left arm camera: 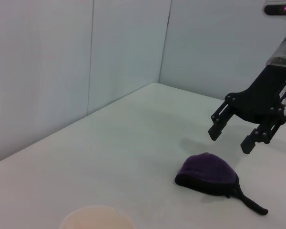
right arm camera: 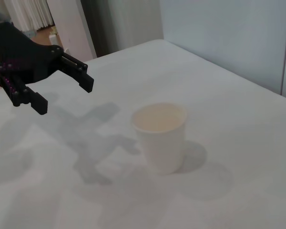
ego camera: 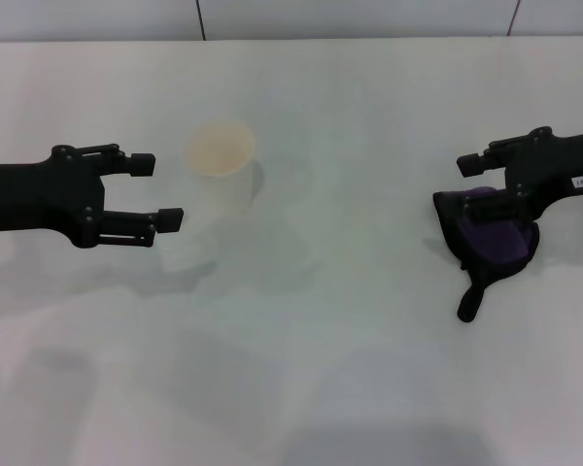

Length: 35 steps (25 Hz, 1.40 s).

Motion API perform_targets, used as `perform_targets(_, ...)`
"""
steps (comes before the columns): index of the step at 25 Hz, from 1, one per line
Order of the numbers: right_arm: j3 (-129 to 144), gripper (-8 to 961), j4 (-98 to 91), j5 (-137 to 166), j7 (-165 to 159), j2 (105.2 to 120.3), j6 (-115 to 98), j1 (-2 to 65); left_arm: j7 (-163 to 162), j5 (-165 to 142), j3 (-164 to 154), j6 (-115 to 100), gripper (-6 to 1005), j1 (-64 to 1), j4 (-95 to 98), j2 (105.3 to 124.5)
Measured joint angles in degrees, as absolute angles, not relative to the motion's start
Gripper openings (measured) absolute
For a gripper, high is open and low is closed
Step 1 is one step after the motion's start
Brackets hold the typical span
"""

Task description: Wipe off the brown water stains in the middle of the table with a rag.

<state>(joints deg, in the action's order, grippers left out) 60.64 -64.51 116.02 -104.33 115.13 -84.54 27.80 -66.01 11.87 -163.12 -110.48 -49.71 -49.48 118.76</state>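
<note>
The rag (ego camera: 496,241) is a dark purple cloth with a black tail, lying bunched at the right of the white table (ego camera: 369,97). The left wrist view shows the rag (left arm camera: 207,174) as well. My right gripper (ego camera: 457,184) hovers just over it, open, its fingers apart and clear of the cloth, as the left wrist view of that gripper (left arm camera: 233,137) shows. My left gripper (ego camera: 160,191) hangs open at the left with nothing in it; the right wrist view also catches this gripper (right arm camera: 62,94). No brown water stains show in any view.
A white paper cup (ego camera: 222,170) stands upright just right of the left gripper's fingertips, with pale beige inside. The same cup (right arm camera: 161,138) appears in the right wrist view, and its rim (left arm camera: 97,217) in the left wrist view. Walls border the table's far edge.
</note>
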Motion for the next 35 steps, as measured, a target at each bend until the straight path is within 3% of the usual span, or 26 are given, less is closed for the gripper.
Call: perform_targets(35, 60.5, 636, -64.5, 116.1, -104.7, 115.07, -84.6, 28.2, -66.0, 11.6, -163.1, -110.5, 875, -50.4, -49.2, 118.62)
